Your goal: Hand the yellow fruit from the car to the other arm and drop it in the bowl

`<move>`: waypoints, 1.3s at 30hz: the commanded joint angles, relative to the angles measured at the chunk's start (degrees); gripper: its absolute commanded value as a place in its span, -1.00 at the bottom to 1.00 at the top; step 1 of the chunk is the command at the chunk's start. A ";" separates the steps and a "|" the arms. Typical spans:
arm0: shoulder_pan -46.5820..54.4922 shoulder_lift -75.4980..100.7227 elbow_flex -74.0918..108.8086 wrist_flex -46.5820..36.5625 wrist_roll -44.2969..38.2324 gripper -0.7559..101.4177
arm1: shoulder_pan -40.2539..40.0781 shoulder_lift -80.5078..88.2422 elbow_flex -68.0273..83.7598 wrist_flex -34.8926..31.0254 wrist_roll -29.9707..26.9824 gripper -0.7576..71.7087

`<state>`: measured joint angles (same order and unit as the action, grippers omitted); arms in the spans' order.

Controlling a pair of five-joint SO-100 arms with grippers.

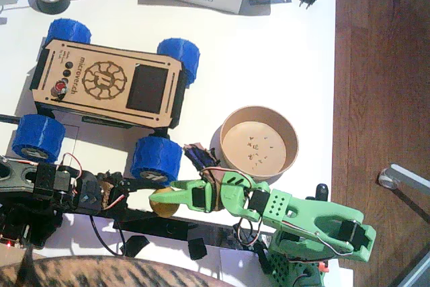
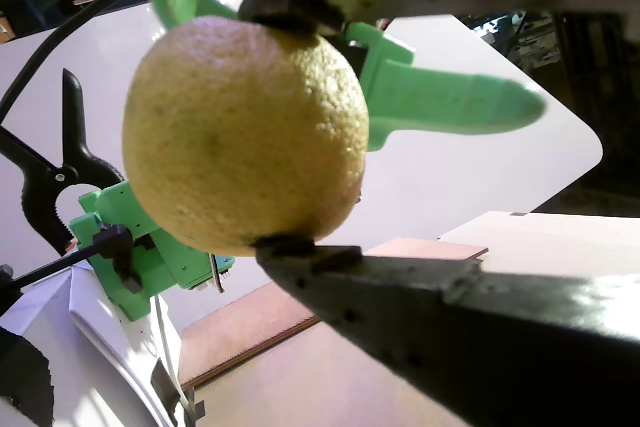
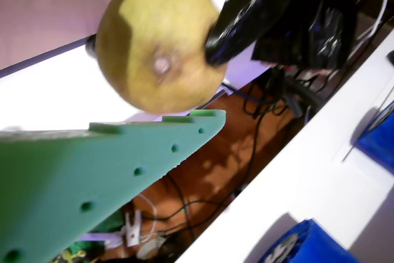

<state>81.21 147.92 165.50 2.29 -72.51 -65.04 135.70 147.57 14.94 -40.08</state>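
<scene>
Gripping the yellow fruit (image 2: pixel 245 132), the left tool (image 1: pixel 144 201) meets the open right tool (image 1: pixel 168 191).

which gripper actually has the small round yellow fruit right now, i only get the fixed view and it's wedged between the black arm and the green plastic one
observer: the black left gripper. In a wrist view its jaws clamp the yellow fruit top and bottom.
operator: green one on it yet
observer: a green finger lies just under the fruit; I cannot tell if it touches.
operator: and the far side
observer: another green finger reaches past behind the fruit.
</scene>
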 commanded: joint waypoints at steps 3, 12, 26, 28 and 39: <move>0.26 1.23 -0.70 -2.20 -0.62 -0.99 | -1.67 -0.18 -3.43 -3.87 3.08 0.17; 0.26 1.32 -0.70 -2.11 -0.62 -0.99 | -5.10 -2.72 -3.78 -4.66 8.17 0.16; 0.26 1.23 -0.70 -1.93 -0.62 -0.99 | -2.90 6.06 0.62 2.29 9.49 0.20; 0.26 1.23 -0.70 -1.93 -0.62 -0.99 | -2.64 7.38 1.14 3.25 9.93 0.21; 0.26 1.23 -0.70 -1.93 -0.62 -0.99 | -0.62 10.11 2.81 5.45 10.20 0.26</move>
<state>81.21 147.92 165.50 2.29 -72.60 -66.36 144.40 150.56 19.69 -30.41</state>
